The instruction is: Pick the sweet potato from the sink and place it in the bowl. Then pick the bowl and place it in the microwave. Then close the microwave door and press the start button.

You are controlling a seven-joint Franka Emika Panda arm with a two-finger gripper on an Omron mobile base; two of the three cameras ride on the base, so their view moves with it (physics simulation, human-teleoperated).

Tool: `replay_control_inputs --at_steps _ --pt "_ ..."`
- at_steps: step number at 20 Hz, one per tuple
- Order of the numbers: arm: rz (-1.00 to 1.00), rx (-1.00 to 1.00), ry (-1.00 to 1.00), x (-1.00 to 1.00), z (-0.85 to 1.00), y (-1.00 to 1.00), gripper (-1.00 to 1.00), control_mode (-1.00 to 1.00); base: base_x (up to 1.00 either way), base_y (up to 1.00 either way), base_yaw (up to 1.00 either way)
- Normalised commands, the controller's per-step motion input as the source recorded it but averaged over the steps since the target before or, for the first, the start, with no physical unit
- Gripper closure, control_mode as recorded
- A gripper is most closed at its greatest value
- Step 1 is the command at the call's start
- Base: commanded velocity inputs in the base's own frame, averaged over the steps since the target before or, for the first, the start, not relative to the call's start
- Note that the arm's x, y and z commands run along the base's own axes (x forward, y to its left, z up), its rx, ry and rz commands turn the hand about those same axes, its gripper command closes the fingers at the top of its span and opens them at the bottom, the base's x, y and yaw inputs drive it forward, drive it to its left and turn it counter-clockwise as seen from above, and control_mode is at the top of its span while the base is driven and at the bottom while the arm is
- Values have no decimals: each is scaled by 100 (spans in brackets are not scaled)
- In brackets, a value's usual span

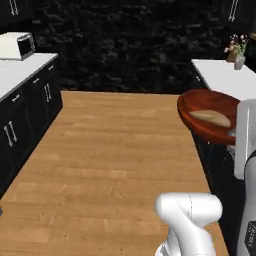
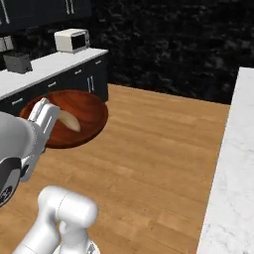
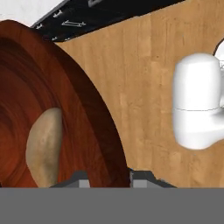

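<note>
Two dark fingertips of the gripper (image 3: 107,180) pinch the glossy reddish-brown wooden bowl's (image 1: 207,120) rim, keeping it level so the tan sweet potato (image 1: 210,117) stays inside during carrying.

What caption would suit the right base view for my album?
Robot gripper carries a reddish-brown bowl, sweet potato inside, above a wooden kitchen floor.

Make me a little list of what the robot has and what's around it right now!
holding: the bowl, pinched at its rim by the gripper
in the bowl: the sweet potato, lying on the bottom
bowl position: up in the air above the wooden floor
gripper: closed on the bowl's rim
far counter: a small white oven and a dark toaster
other counter: a vase with flowers
</note>
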Motion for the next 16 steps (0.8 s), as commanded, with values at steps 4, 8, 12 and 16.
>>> replay_control_inputs --at_steps 4,8,12,16 --pt "0 0 0 0 0 0 100 100 1 9 96" --pt "0 0 0 0 0 0 100 100 1 -2 98" --pt "0 0 0 0 0 0 100 100 0 -9 95" --pt "0 0 0 0 0 0 100 100 31 -53 72"
